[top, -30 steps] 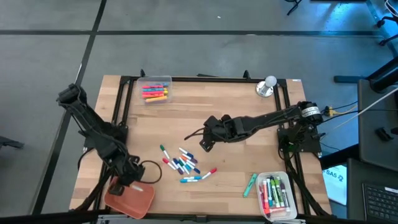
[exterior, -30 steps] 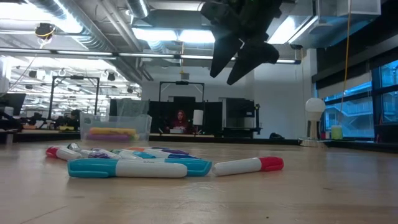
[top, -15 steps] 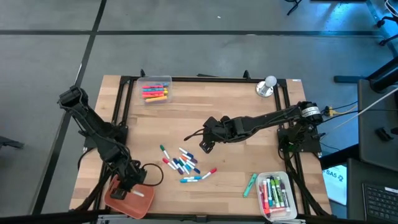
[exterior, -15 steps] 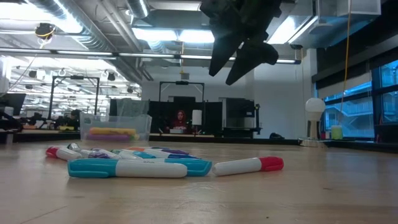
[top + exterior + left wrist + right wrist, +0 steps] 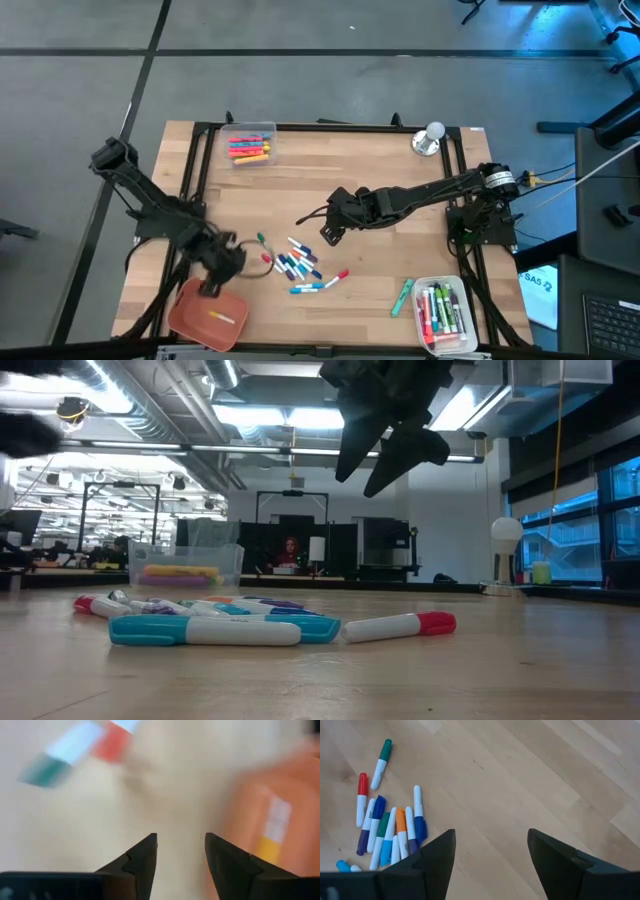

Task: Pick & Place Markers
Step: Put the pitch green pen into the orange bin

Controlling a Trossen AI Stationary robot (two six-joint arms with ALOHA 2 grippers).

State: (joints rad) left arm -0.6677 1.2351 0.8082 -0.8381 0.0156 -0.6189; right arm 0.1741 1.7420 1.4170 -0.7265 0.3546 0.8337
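Note:
A pile of markers [image 5: 293, 264] lies loose on the wooden table and also shows in the low view [image 5: 215, 622] and the right wrist view [image 5: 390, 832]. A white marker with a yellow end [image 5: 222, 318] lies in the orange tray [image 5: 195, 322]. My left gripper [image 5: 222, 268] hovers open between tray and pile; its wrist view [image 5: 181, 847] is blurred, with the tray [image 5: 300, 820] to one side. My right gripper [image 5: 330, 232] hangs open above the table's middle, clear of the pile [image 5: 366, 472] [image 5: 491, 834].
A clear box of markers [image 5: 250, 145] stands at the far left and another [image 5: 443, 312] at the near right corner, with a green highlighter [image 5: 403, 296] beside it. A white bulb-like lamp on a silver base [image 5: 430, 138] sits at the far right. Bare wood lies between the pile and the far edge.
My left gripper has swung away from above the orange tray, toward the far edge and right, toward the marker pile, moving fast. The white marker has gone from my left gripper into the tray. My right arm has kept still.

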